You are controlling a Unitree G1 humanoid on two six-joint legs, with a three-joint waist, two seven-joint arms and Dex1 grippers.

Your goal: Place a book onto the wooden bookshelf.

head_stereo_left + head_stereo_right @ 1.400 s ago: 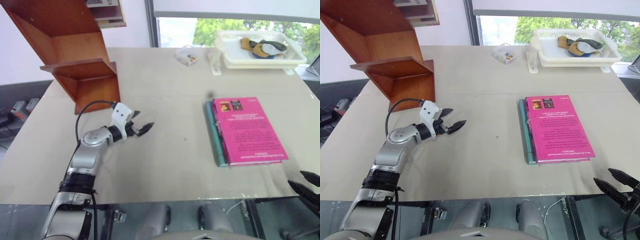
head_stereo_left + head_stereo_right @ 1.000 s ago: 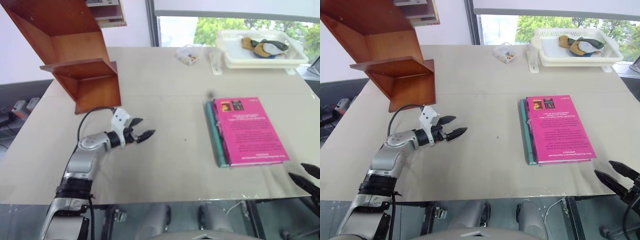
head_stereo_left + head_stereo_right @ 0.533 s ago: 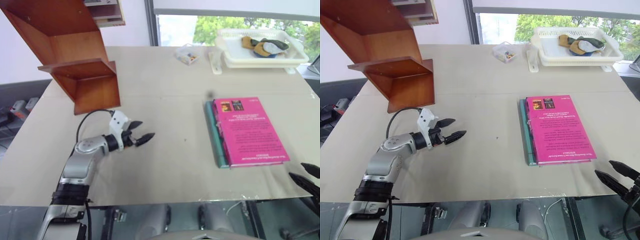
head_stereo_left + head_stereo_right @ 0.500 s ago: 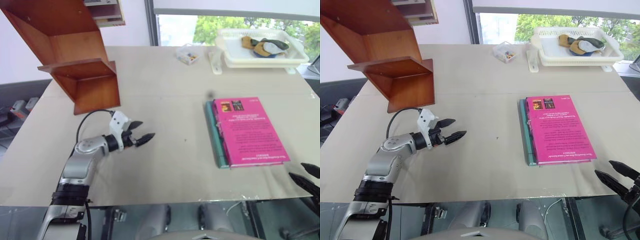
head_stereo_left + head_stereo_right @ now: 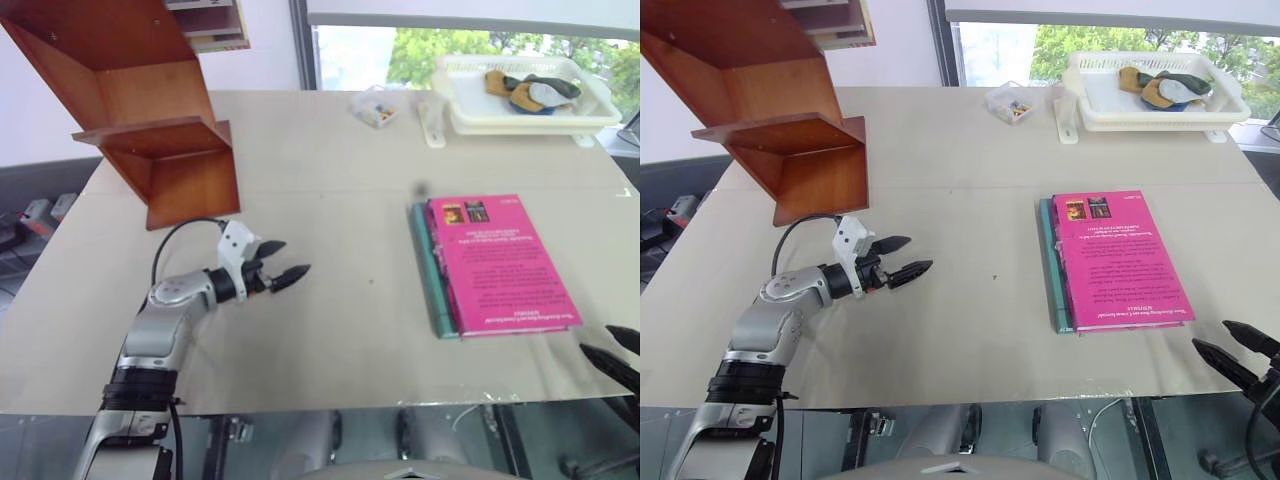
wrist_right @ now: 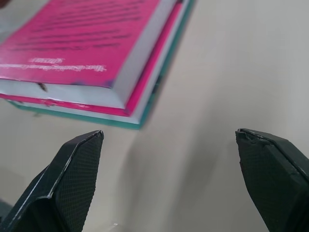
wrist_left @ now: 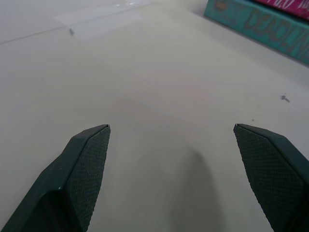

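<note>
Vs earlier pics: no real change. Left hand hovers w/ fingers apart over bare surface; right hand at near edge, fingers apart, empty. Book flat atop teal book, right side. Wooden bookshelf far left, top cut off. Cover text too small to read.
</note>
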